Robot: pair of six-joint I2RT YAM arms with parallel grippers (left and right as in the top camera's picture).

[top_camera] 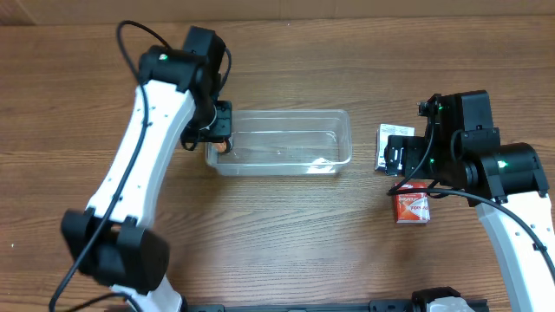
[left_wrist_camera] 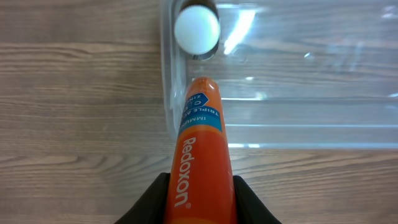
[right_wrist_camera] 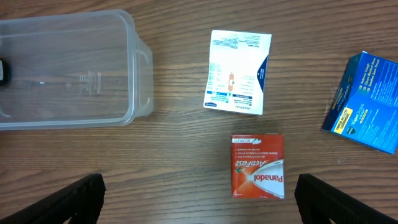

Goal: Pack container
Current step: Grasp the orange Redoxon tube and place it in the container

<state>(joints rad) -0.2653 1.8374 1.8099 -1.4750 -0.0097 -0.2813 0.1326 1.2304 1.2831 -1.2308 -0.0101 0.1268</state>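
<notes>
Left tool (left_wrist_camera: 199, 190) clamped on orange tube (left_wrist_camera: 200, 137); right tool (right_wrist_camera: 199, 186) fingers spread wide

Item count on the table (top_camera: 277, 251):

- Clear container (top_camera: 345, 137): quantity 1.
- Small boxes: quantity 3, made up of one white box (right_wrist_camera: 239, 72), one red box (right_wrist_camera: 257, 166) and one blue box (right_wrist_camera: 364, 101).
- Orange tube (left_wrist_camera: 200, 155): quantity 1.
- White round cap (left_wrist_camera: 197, 29): quantity 1. The body beneath it cannot be made out.

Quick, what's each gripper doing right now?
Left gripper: shut on the orange Redoxon tube.
Right gripper: open, jaws wide apart, holding nothing.
</notes>
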